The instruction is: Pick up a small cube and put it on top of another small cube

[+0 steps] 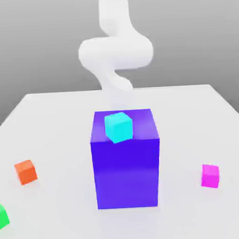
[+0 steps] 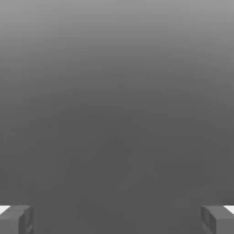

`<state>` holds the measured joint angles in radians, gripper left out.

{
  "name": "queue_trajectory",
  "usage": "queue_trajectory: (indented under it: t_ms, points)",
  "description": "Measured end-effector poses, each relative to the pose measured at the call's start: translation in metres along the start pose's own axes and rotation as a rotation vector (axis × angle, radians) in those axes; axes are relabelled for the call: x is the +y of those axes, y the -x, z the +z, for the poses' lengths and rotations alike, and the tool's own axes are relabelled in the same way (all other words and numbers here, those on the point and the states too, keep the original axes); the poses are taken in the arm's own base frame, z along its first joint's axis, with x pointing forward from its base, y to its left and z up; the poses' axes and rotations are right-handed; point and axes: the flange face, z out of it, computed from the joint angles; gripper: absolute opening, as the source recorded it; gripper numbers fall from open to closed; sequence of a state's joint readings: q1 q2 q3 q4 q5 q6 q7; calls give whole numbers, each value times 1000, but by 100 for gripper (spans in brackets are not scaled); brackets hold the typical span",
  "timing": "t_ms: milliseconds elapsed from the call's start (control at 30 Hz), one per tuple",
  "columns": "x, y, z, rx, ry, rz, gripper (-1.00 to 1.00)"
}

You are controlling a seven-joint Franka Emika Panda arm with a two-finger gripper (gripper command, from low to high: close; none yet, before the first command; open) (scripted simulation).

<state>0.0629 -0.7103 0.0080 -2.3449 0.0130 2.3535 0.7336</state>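
Claw wide open, holding nothing
Gripper fingers spread apart; pink cube sits on the table, near the blue block.

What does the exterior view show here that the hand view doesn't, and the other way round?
Exterior view: the arm, the table, a big blue block with a cyan cube on top, and orange, pink and green cubes on the table. Hand view: the open gripper, fingertips wide apart against plain grey. Shared: nothing recognisable.
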Motion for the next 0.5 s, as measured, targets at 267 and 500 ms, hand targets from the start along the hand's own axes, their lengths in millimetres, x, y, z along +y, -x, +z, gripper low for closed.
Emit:
queue_trajectory:
  t_ms: [267,500]
  points:
    - [-28,130,172,-298,50,-390,0]
    - [-5,283,266,-533,87,-746,0]
